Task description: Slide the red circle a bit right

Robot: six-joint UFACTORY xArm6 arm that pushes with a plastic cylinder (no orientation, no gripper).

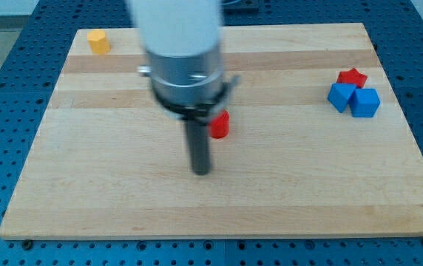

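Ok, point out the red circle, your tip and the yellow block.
red circle point(220, 125): camera view, on its visible right part beside the rod.
my tip point(201, 171): camera view, the rod's very lower end, below-left of the red circle.
yellow block point(98, 41): camera view, its middle.

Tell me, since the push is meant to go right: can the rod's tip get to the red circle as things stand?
Probably yes. My tip sits just left of and below the red circle, apart from it, with bare wooden board between them. Its left side is partly hidden behind the rod.
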